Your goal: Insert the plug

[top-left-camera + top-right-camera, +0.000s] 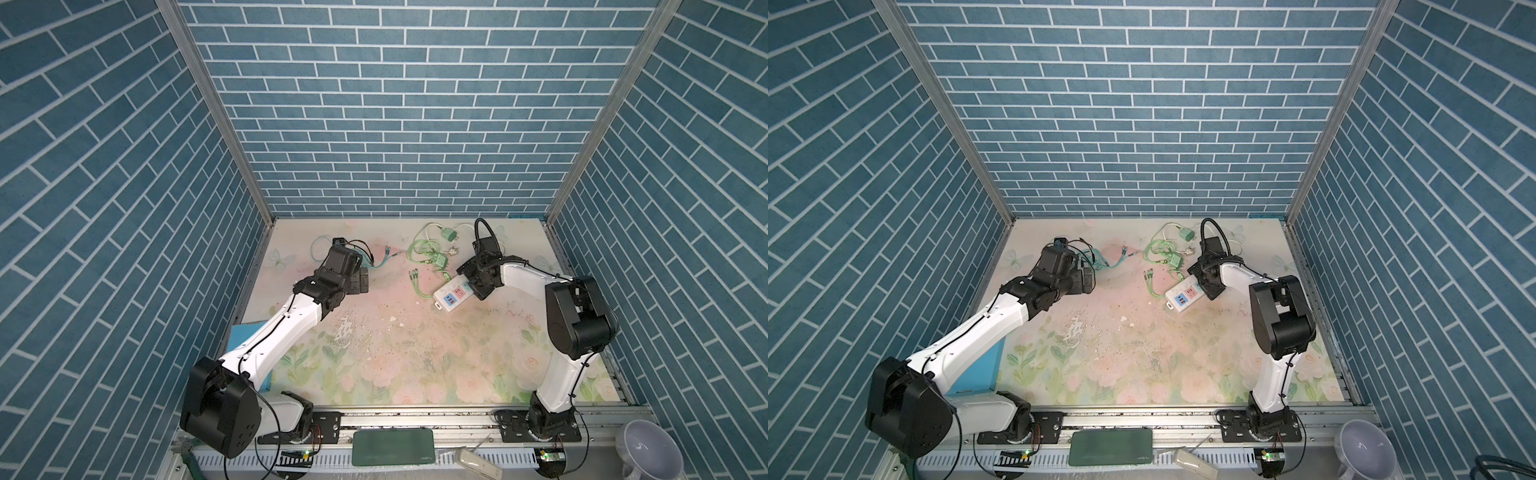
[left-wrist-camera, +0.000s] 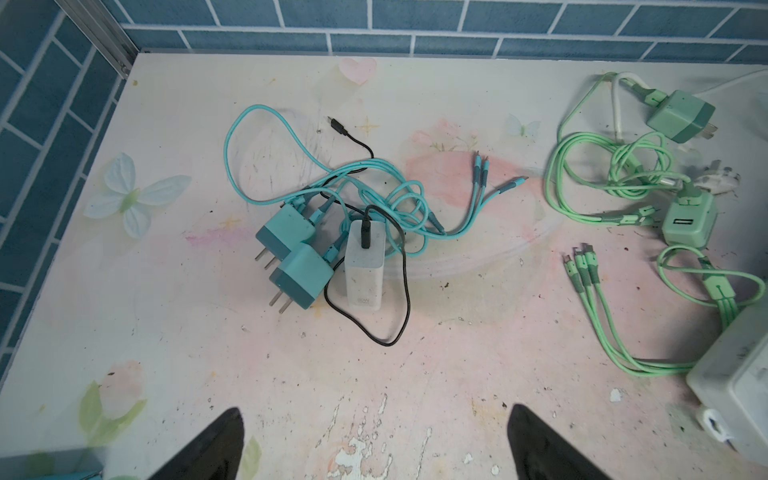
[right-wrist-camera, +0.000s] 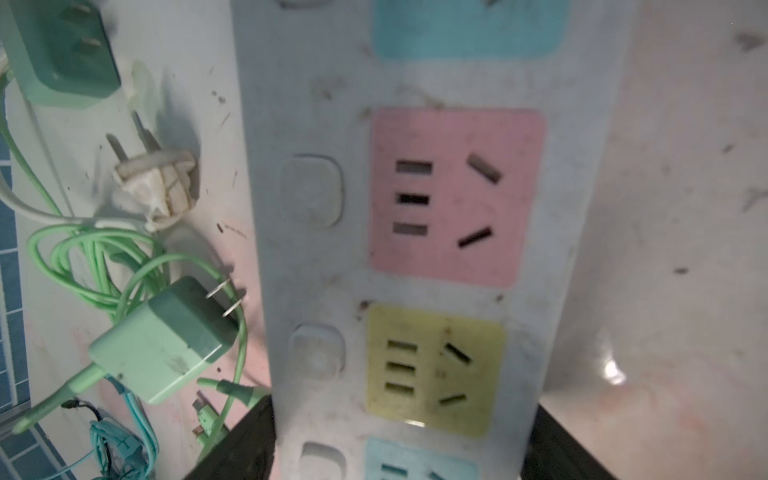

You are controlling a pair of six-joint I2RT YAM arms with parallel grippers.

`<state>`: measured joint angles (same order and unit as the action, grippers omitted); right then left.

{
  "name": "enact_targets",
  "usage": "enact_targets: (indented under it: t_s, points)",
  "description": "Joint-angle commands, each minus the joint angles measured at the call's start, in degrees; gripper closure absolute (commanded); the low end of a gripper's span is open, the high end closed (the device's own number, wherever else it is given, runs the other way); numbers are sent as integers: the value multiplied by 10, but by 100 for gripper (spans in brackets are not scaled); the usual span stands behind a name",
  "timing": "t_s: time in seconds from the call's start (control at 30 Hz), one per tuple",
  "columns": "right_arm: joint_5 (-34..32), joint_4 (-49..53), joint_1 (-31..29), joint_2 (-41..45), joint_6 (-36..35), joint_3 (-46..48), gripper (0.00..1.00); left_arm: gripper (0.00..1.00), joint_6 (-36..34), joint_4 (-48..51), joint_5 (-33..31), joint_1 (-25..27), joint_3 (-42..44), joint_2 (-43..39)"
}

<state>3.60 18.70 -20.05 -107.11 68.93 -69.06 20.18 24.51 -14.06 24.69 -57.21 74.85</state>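
Nothing is plugged into the power strip (image 1: 451, 296) yet: right fingers (image 3: 241, 449) pinch its sides, left fingers (image 2: 208, 449) are spread, empty, well apart from it.

Scuffed matt plastic power strip (image 3: 424, 257)

Pretty clearly a robot lab test cell, not anyone's home. The blue brick walls (image 1: 374, 104) look like printed sheets hung on aluminium posts (image 1: 206, 87). The table (image 1: 395, 365) wears a flowery mat. A left arm (image 1: 282, 328) and a right arm (image 1: 577, 320) are bolted to a metal rail (image 1: 415, 415), with a bare circuit board (image 1: 550, 457) and slotted cable duct (image 1: 232, 460) out front.
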Motion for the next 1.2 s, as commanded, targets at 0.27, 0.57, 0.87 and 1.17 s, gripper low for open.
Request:
enact_targets:
  t_s: [0.27, 0.57, 0.87, 1.17]
  points:
    - [29, 27, -2, -18, -23, -45, 4, 1, 24, 8, 45, 3, 11, 11]
    - [-41, 156, 17, 48, -171, -96, 2, 0, 44, 15, 98, 23, 0, 23]
    - [-90, 176, 102, 53, -348, -117, 5, 0, 100, -11, 125, 90, -51, 105]
    - [32, 131, 149, -72, -534, -255, 7, 1, 141, -75, 150, 156, -121, 219]
